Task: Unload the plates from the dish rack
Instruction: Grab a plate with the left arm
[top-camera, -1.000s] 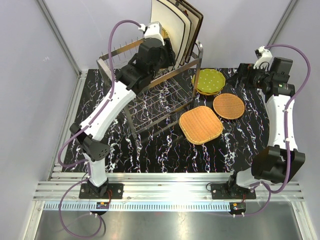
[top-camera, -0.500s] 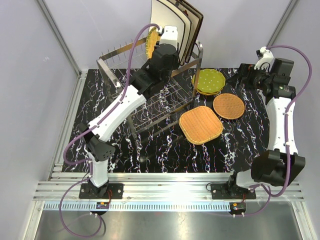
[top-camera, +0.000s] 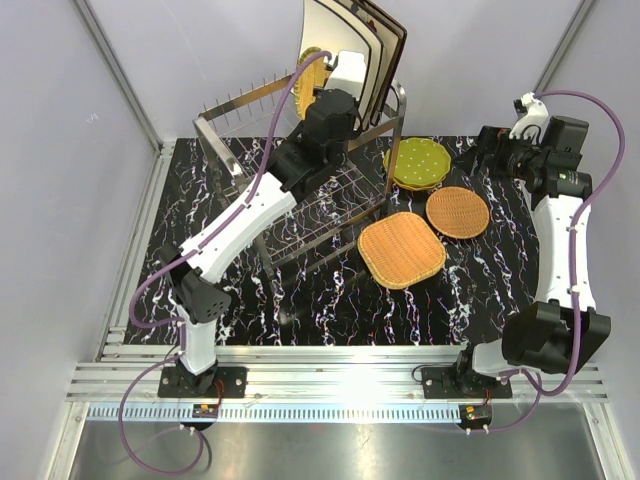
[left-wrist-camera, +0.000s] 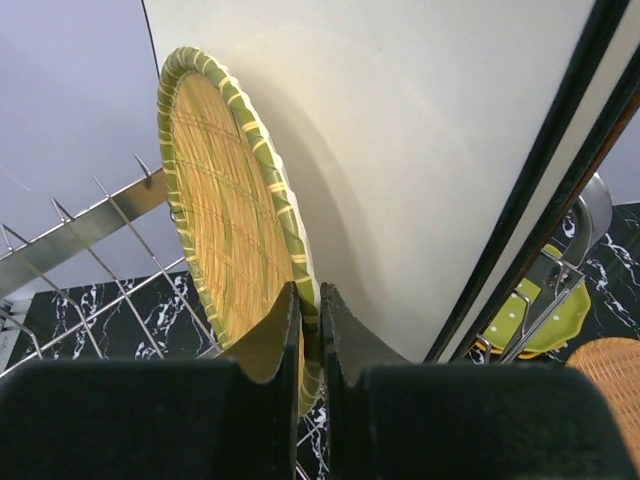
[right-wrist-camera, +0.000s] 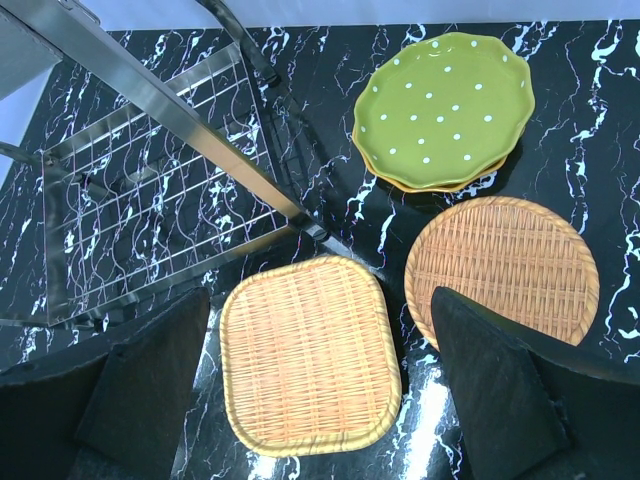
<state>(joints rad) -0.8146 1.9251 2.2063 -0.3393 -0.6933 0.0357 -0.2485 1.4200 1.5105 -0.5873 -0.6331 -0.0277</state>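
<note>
Once wide — left jaws on plate (left-wrist-camera: 222, 230)

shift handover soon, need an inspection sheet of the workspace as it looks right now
surface: black marbled table top
job's things: dish rack holds upright cream square plates and a green-rimmed woven plate; on the table a green dotted plate stacked on an orange plate, a round wicker plate, a squarish wicker plate
clutter: nothing seen
grippers: left gripper, jaws shut on the woven plate's rim; right gripper, jaws open, empty, above the wicker plates
cables: purple cables loop along both arms
surroundings: pale walls, aluminium rail at near edge
</note>
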